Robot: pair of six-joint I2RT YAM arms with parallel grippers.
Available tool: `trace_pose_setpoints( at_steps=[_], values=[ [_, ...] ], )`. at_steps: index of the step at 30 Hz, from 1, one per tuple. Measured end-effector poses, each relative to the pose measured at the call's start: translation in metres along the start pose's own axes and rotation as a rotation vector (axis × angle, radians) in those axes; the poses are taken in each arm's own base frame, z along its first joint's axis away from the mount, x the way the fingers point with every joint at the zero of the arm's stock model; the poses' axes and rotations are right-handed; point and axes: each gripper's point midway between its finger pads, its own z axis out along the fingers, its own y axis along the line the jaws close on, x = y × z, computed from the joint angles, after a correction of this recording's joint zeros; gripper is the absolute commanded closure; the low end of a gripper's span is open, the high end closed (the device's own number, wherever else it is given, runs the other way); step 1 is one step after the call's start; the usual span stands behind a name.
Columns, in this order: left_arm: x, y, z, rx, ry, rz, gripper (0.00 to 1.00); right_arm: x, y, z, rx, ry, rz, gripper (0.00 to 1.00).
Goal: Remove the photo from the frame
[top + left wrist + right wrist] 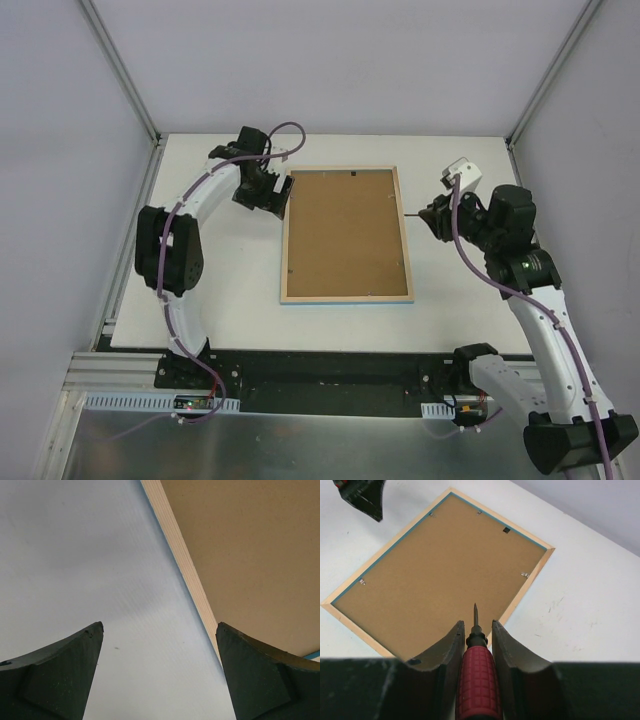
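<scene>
Frame (347, 299) face-down, left pincer (160, 628) spread wide at its left edge.

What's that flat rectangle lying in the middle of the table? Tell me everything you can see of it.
It is the frame, lying flat and face down on the white table. Its back shows pale wood edges with a thin turquoise line along them. A plain brown backing board fills it, held in by small metal tabs. Its front is out of sight. Nothing grips it.
</scene>
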Motion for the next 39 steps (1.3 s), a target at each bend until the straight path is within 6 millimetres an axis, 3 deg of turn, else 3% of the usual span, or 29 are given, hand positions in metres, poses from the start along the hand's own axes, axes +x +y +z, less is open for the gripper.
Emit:
trace_pose_setpoints(
  at_steps=[7, 12, 17, 21, 25, 29, 34, 39],
  values=[
    [-0.001, 0.0, 0.06, 0.05, 0.076, -0.084, 0.13, -0.017, -0.014, -0.002, 0.032, -0.013, 0.005, 0.99],
    [0.005, -0.003, 0.081, 0.084, 0.105, -0.106, 0.18, -0.011, -0.027, 0.017, 0.053, 0.015, 0.028, 0.99],
    [0.001, -0.005, 0.089, 0.103, 0.087, -0.112, 0.27, 0.002, -0.051, 0.055, 0.11, 0.053, 0.09, 0.99],
    [0.0, -0.006, 0.092, 0.115, 0.076, -0.117, 0.48, 0.018, -0.069, 0.088, 0.14, 0.113, 0.141, 0.99],
    [0.0, -0.013, 0.095, 0.151, 0.071, -0.136, 0.5, 0.026, -0.086, 0.119, 0.171, 0.132, 0.184, 0.99],
    [0.0, -0.017, 0.097, 0.166, 0.065, -0.135, 0.56, 0.039, -0.091, 0.142, 0.184, 0.15, 0.213, 0.99],
    [0.005, -0.028, 0.098, 0.183, 0.066, -0.124, 0.72, 0.053, -0.09, 0.168, 0.207, 0.199, 0.184, 0.99],
    [0.012, -0.037, 0.098, 0.193, 0.066, -0.149, 0.74, 0.059, -0.088, 0.191, 0.23, 0.238, 0.142, 0.99]
  ],
)
